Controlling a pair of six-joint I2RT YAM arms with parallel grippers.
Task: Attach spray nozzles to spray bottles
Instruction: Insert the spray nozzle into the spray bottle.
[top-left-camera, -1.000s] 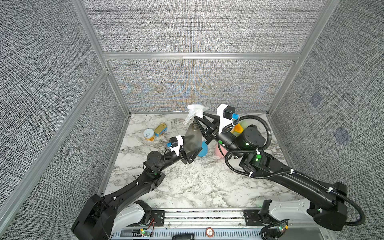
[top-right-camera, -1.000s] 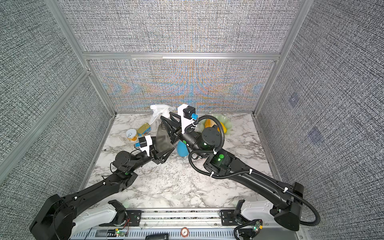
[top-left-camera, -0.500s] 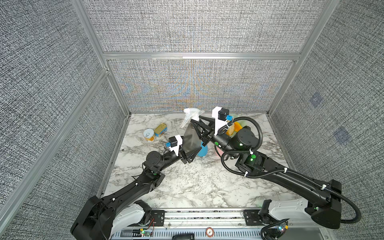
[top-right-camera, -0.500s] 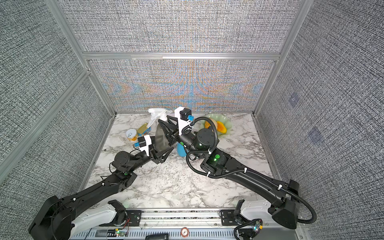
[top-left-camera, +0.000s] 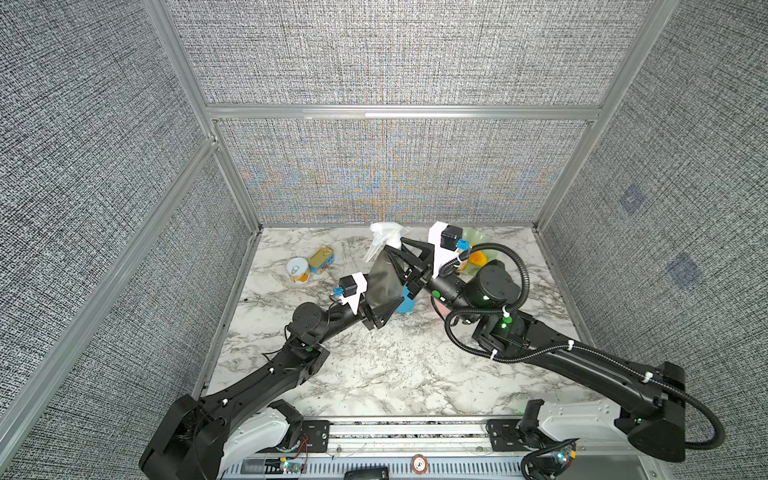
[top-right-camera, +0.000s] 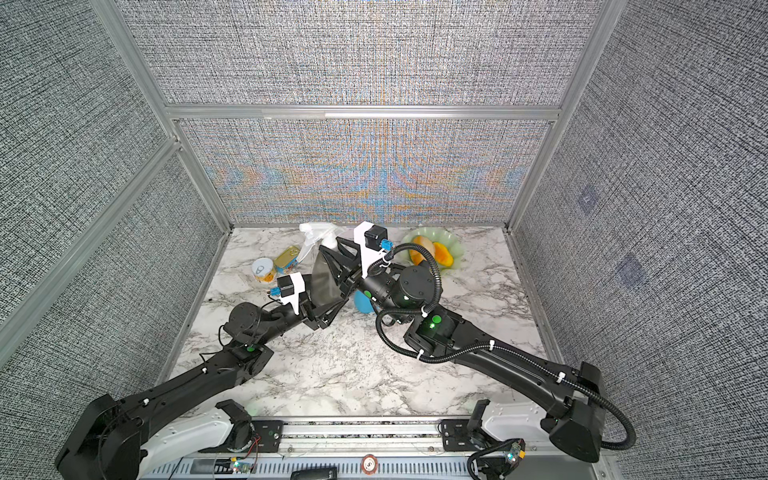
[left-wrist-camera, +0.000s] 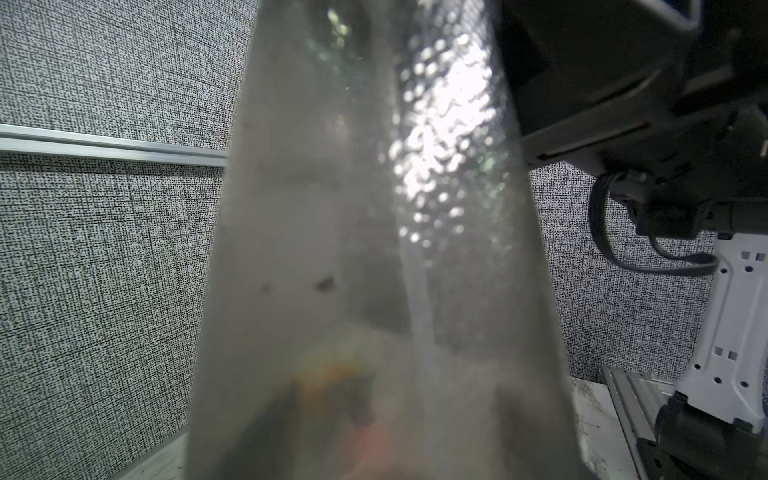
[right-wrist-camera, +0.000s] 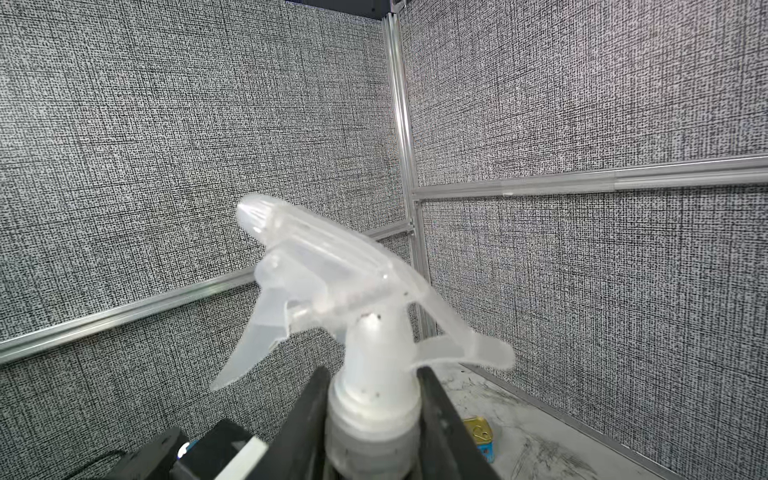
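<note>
The smoky grey spray bottle (top-left-camera: 384, 282) (top-right-camera: 326, 278) is held tilted above the table and fills the left wrist view (left-wrist-camera: 374, 249). My left gripper (top-left-camera: 380, 309) (top-right-camera: 322, 309) is shut on its lower body. A translucent white spray nozzle (top-left-camera: 384, 232) (top-right-camera: 316, 232) (right-wrist-camera: 324, 270) sits on its neck. My right gripper (top-left-camera: 395, 246) (top-right-camera: 329, 245) (right-wrist-camera: 370, 370) is shut on the nozzle's collar, one finger on each side. Below the arms stands the blue spray bottle (top-left-camera: 405, 305) (top-right-camera: 363, 301). A bit of the pink spray bottle (top-left-camera: 437, 308) shows behind my right arm.
Two short tin cans (top-left-camera: 298, 269) (top-left-camera: 322, 259) lie at the back left, one also in the right wrist view (right-wrist-camera: 478, 432). A pale green bowl (top-left-camera: 473, 235) (top-right-camera: 455, 249) with orange fruit stands at the back right. Grey panel walls enclose the marble table.
The right arm has moved down a little. The grey bottle's nozzle has moved slightly down with it. Both grips remain.
</note>
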